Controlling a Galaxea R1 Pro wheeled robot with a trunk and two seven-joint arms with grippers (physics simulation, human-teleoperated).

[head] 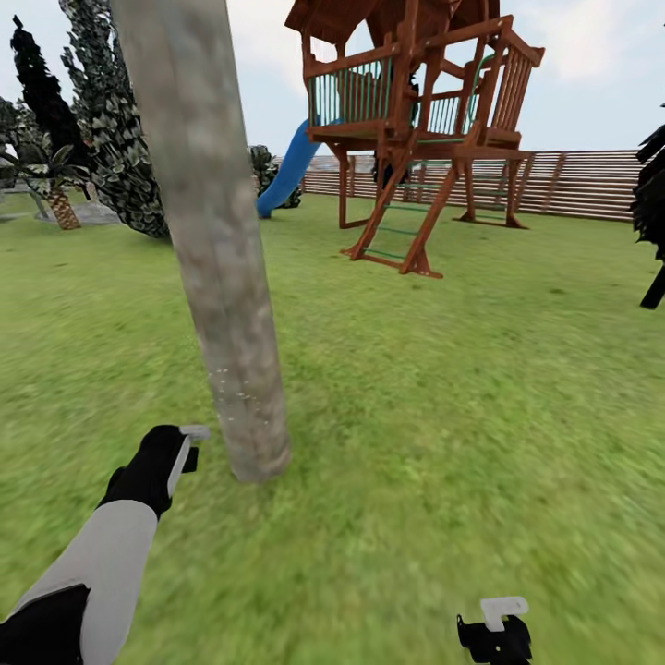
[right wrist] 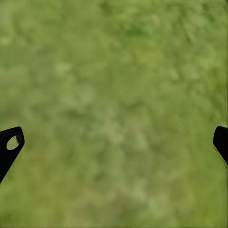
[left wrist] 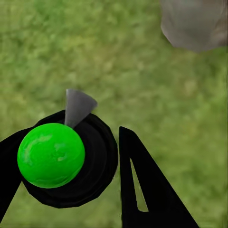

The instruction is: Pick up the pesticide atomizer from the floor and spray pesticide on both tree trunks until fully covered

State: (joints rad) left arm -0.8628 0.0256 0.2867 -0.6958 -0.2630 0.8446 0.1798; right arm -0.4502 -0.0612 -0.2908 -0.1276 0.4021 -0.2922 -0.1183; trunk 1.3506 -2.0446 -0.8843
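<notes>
One tree trunk (head: 222, 277) at your twelve: left gripper (left wrist: 95, 166) clamps the atomizer (left wrist: 52, 154); sweep its nozzle (left wrist: 77, 107) upward; right gripper (right wrist: 114, 142) gapes empty.

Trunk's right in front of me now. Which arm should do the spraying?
Left. The left gripper is shut on the atomizer, beside the tree trunk near its base. The right gripper is open over bare grass.
</notes>
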